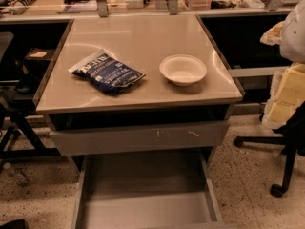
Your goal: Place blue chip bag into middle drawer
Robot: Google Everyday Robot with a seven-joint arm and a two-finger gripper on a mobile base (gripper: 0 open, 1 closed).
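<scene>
The blue chip bag (107, 72) lies flat on the left half of the desk top (143, 37), its white band toward the back left. The middle drawer (143, 209) is pulled out below the desk, a shallow grey tray with a bare floor and low side walls. My gripper is open and in view. Its white rounded body and pale yellow padded parts show at the right edge, away from the bag.
A white round bowl (183, 69) sits on the desk to the right of the bag. A shut grey drawer front with pale scratches (138, 137) is above the open drawer. A black chair on wheels stands to the right. Cluttered shelves run behind.
</scene>
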